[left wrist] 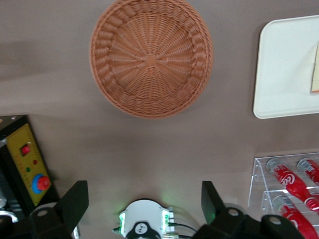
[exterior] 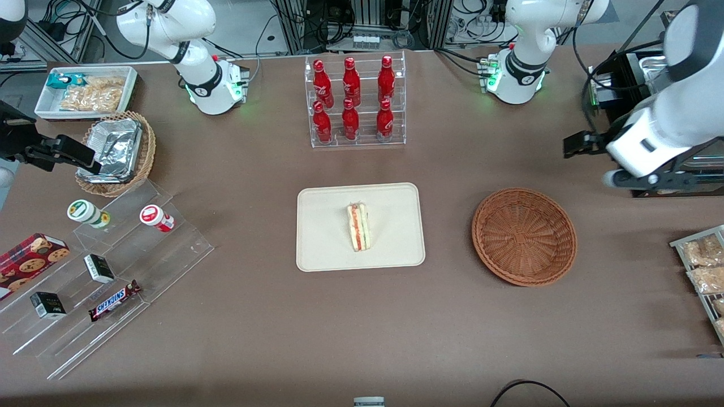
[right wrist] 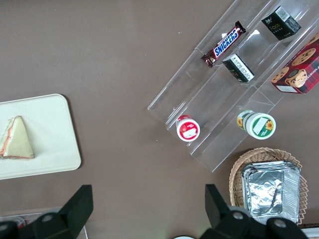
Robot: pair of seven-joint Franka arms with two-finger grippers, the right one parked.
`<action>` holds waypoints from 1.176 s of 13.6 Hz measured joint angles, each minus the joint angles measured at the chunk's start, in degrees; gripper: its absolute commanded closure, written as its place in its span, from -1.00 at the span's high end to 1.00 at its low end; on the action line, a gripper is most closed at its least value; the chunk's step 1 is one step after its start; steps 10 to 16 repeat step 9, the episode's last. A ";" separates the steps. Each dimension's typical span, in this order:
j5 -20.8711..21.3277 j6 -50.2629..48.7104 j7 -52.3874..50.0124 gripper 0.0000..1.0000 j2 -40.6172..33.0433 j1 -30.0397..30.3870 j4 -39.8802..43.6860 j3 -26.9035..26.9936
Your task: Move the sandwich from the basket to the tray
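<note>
Clear acrylic stepped shelving (exterior: 102,294) sits closest to the front camera, toward the parked arm's end of the table, smooth and see-through. On it lie a Snickers bar (exterior: 115,300) in a brown wrapper with the brand name readable, two small dark boxes (exterior: 99,268) whose print is too small to read, and two round tubs, one with a red lid (exterior: 156,217), one with a green-rimmed lid (exterior: 87,213). On the shelving rests a red tartan cookie box (exterior: 31,255) printed with chocolate-chip biscuits. Mid-table: the tray (exterior: 390,249), flat, matte cream, rounded corners, low rim. The sandwich (exterior: 358,226) lies on it near its centre, a pale bread wedge showing red, yellow and green filling at its edge. The basket (exterior: 524,236), round, shallow, reddish-brown tight wicker weave, stands beside the tray toward the working arm's end, apart from it, nothing inside. Farther from the camera than the tray, a clear tiered rack (exterior: 356,102) holds six glossy red bottles with white script, not legible. A lighter wicker basket (exterior: 148,152) carries a crinkled foil container (exterior: 113,148); a white bin (exterior: 42,102) near it holds bagged snacks. The gripper (left wrist: 144,204) hangs high above the table, clear of the basket, toward the working arm's end, fingers (left wrist: 75,201) spread wide and holding nothing.
</note>
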 measured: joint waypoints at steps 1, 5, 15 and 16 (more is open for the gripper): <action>0.19 -0.01 0.90 1.00 -0.94 1.25 0.01 0.04; 2.85 0.58 1.69 1.00 -2.83 2.83 1.28 0.32; 2.96 1.94 1.69 1.00 -2.75 2.82 1.62 0.34; 2.96 1.94 1.69 1.00 -2.75 2.82 1.62 0.34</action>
